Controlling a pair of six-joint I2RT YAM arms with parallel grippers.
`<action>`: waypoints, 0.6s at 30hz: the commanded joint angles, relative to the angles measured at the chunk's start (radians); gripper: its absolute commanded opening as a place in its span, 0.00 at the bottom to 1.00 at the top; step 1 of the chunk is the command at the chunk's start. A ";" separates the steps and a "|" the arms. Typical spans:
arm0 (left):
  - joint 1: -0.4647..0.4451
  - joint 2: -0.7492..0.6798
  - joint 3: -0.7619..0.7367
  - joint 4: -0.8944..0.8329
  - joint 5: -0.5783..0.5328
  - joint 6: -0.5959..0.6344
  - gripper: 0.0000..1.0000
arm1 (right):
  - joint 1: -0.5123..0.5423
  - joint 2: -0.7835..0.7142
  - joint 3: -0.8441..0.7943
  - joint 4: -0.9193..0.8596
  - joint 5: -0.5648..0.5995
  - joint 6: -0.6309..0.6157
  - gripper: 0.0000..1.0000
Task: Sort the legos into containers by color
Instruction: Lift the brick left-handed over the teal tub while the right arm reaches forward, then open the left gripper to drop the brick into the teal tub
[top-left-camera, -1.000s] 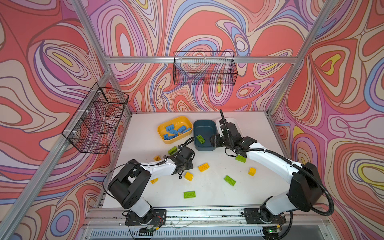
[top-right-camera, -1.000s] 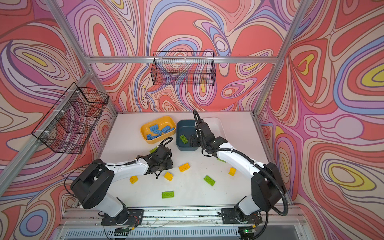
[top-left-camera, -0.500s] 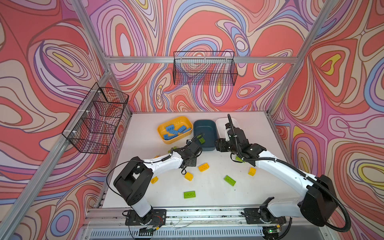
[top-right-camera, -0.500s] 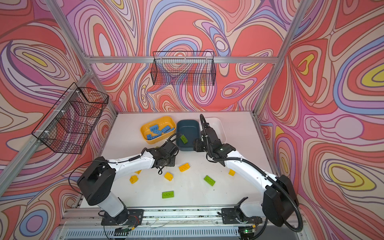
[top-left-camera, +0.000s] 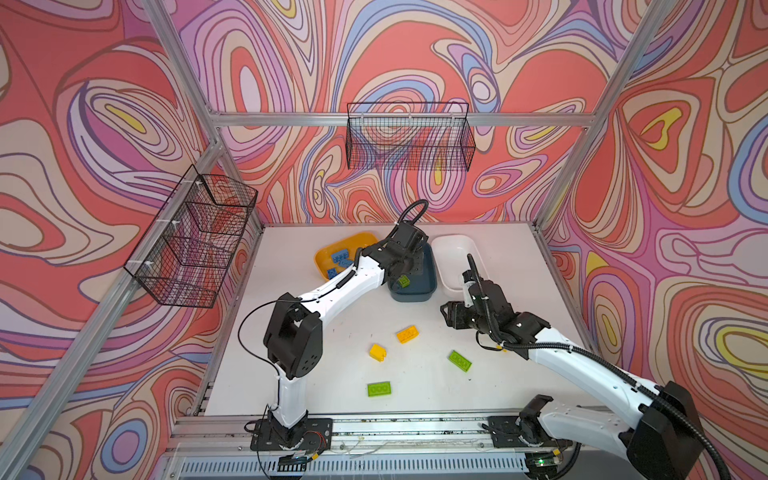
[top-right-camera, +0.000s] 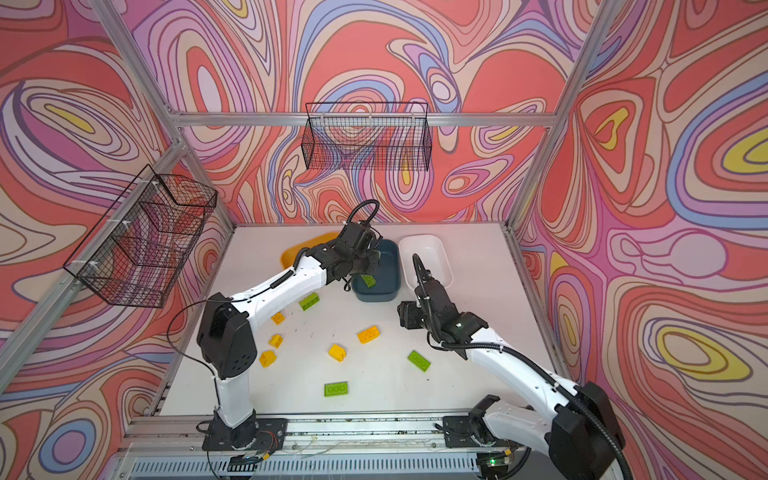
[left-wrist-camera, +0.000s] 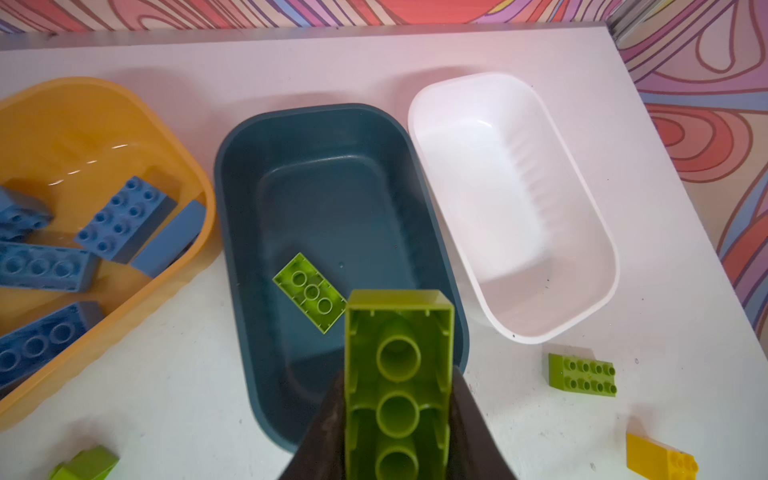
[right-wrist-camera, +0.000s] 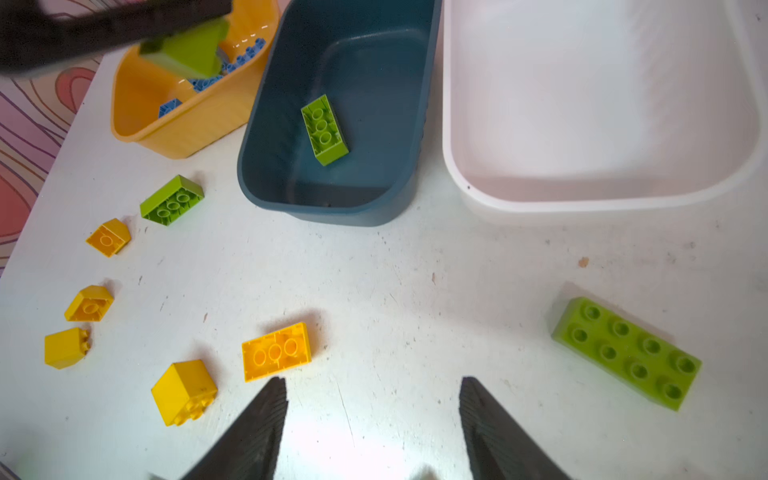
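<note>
My left gripper (left-wrist-camera: 398, 372) is shut on a lime green lego (left-wrist-camera: 398, 332), which hangs over the near end of the teal-blue container (left-wrist-camera: 232, 174), also seen in a top view (top-left-camera: 415, 296). Another green lego (left-wrist-camera: 309, 292) lies inside that container. The yellow container (left-wrist-camera: 104, 108) beside it holds several blue legos (left-wrist-camera: 124, 218). The white container (left-wrist-camera: 415, 124) has nothing in it. My right gripper (right-wrist-camera: 372, 382) is open over bare table, in front of the white container (top-left-camera: 453, 249) in a top view.
Loose on the table are a yellow lego (right-wrist-camera: 276, 351) and a green lego (right-wrist-camera: 627, 353) near my right gripper. More yellow and green legos (top-right-camera: 309, 301) lie under the left arm and toward the front. Black wire baskets (top-left-camera: 409, 137) hang on the walls.
My left gripper shut on a green lego at the table and carried it up and back to over the teal-blue container. The right gripper drew back from the containers, still open.
</note>
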 joint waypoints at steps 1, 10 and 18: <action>0.026 0.105 0.099 -0.094 0.063 0.014 0.25 | -0.003 -0.061 -0.044 -0.051 -0.016 0.030 0.69; 0.044 0.217 0.210 -0.122 0.067 0.013 0.33 | -0.002 -0.124 -0.128 -0.087 -0.054 0.060 0.70; 0.044 0.145 0.169 -0.098 0.056 0.014 0.72 | 0.000 -0.099 -0.178 -0.104 -0.041 0.131 0.71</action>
